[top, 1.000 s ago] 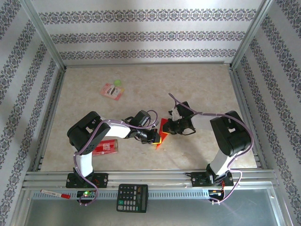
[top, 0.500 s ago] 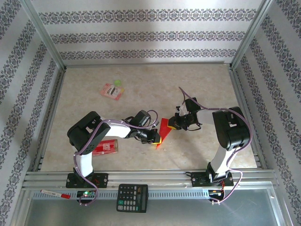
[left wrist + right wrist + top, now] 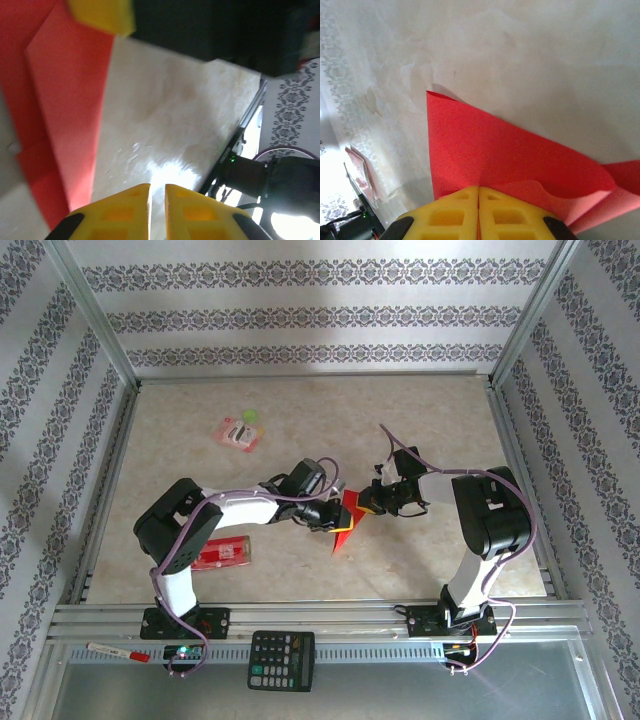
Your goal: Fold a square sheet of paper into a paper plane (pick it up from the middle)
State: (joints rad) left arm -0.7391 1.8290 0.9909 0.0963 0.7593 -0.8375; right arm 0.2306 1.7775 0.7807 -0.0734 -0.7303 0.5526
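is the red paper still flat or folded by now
Folded: the red paper shows overlapping layers and a pointed shape, pinched by the right gripper.
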